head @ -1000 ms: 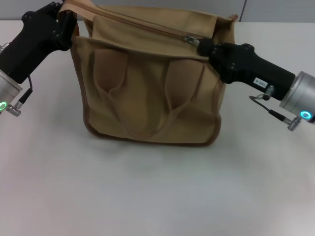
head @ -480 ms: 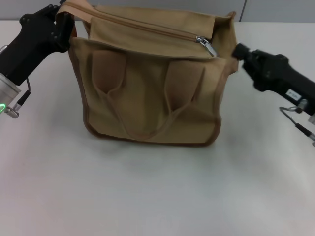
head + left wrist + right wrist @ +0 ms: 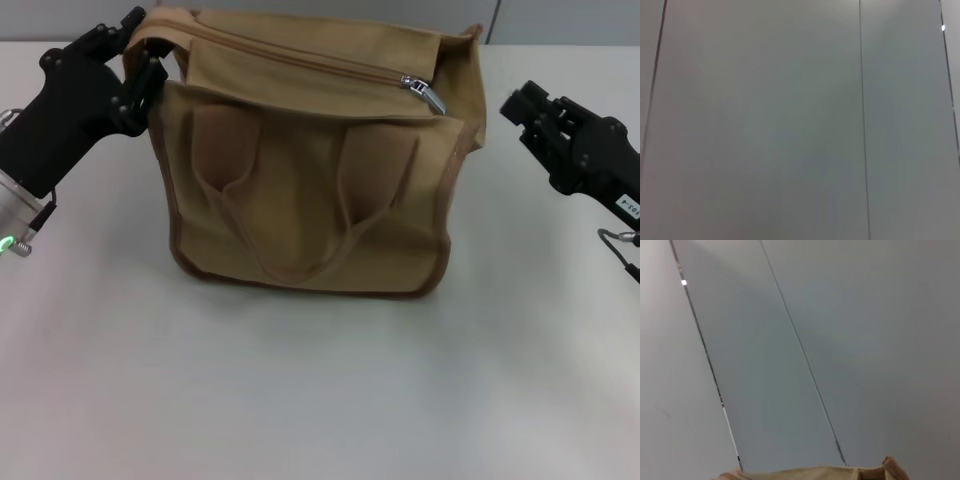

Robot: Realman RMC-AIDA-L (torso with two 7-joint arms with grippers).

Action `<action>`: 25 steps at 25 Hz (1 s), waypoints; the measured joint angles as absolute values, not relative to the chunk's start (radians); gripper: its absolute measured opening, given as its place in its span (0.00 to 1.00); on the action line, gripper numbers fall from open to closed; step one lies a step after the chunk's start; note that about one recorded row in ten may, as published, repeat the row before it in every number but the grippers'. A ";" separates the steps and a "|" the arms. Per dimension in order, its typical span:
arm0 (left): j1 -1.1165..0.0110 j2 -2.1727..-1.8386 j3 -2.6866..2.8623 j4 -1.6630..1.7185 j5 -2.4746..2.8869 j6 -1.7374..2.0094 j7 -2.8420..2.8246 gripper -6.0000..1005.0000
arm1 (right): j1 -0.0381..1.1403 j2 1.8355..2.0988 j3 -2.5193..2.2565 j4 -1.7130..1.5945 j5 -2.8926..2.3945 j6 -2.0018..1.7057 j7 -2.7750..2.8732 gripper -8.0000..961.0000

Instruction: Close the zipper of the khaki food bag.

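The khaki food bag (image 3: 310,190) stands upright in the middle of the white table in the head view. Its zipper (image 3: 300,58) runs along the top panel, and the silver slider and pull tab (image 3: 421,90) sit near the bag's right end. My left gripper (image 3: 146,45) is at the bag's upper left corner with its fingers nearly closed on the corner. My right gripper (image 3: 518,106) is nearly closed and empty, off the bag's right side with a clear gap to it. The bag's top edge (image 3: 815,473) shows in the right wrist view.
The white table (image 3: 320,400) spreads in front of the bag and to both sides. A grey panelled wall (image 3: 790,120) fills the left wrist view and most of the right wrist view.
My right gripper let go of the zipper pull and drew back to the right, away from the bag. My left gripper's fingers have stayed nearly closed at the bag's left corner.
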State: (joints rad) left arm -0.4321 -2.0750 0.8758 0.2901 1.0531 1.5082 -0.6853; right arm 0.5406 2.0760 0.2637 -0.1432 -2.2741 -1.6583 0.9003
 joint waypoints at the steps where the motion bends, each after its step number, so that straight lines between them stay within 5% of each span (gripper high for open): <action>1: -0.427 -2.074 0.875 0.292 1.054 1.505 -0.685 0.10 | 0.542 2.076 0.262 -0.139 -2.274 -1.659 0.883 0.15; 14: -0.233 -2.065 0.779 0.403 1.053 1.548 -0.762 0.62 | 0.542 2.082 0.270 -0.098 -2.273 -1.662 0.788 0.66; 17: -0.198 -2.056 0.801 0.429 1.125 1.571 -0.767 0.75 | 0.535 2.082 0.265 -0.090 -2.274 -1.674 0.791 0.67; 25: -0.180 -2.017 0.862 0.476 1.517 1.781 -0.863 0.81 | 0.524 2.077 0.030 -0.194 -2.348 -1.858 0.789 0.67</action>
State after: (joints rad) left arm -0.1795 -2.0173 0.8616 0.4760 1.5169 1.7809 -0.8632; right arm 0.5244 2.0774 0.0297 -0.1936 -2.3477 -1.8581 0.7892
